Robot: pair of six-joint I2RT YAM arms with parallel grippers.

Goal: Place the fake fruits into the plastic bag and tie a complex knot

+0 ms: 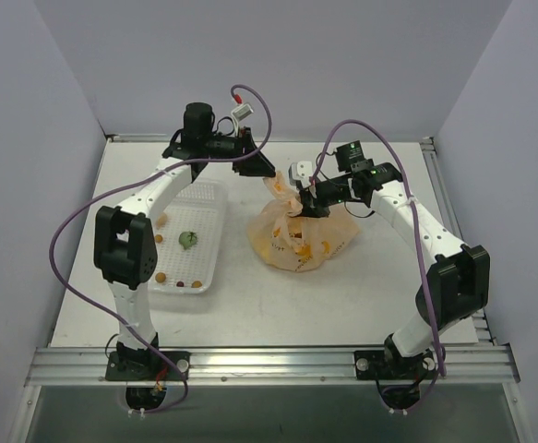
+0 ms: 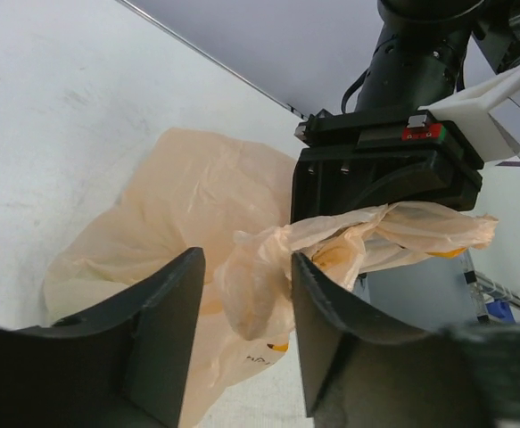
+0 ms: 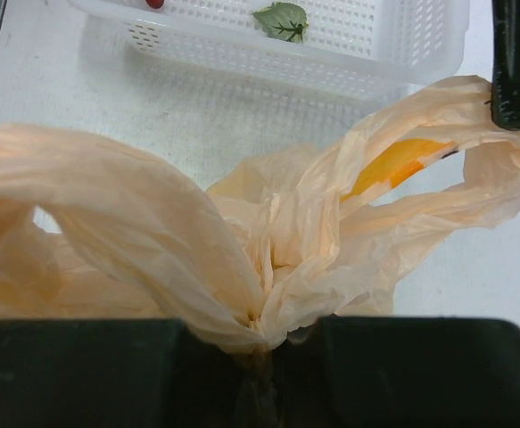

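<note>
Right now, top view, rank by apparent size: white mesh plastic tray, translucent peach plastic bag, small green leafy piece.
Largest: white mesh tray and peach plastic bag, too alike to rank.
Smallest: green leafy piece.

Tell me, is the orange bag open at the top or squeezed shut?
Squeezed shut: the plastic bag has its top gathered into a tight bunch, pinched in the closed right gripper.

Robotics lab cell: plain panels [image 1: 29, 185] enclose the white table [image 1: 342, 295] at 9, 12 and 3 o'clock; an aluminium rail [image 1: 278, 365] runs at 6.
</note>
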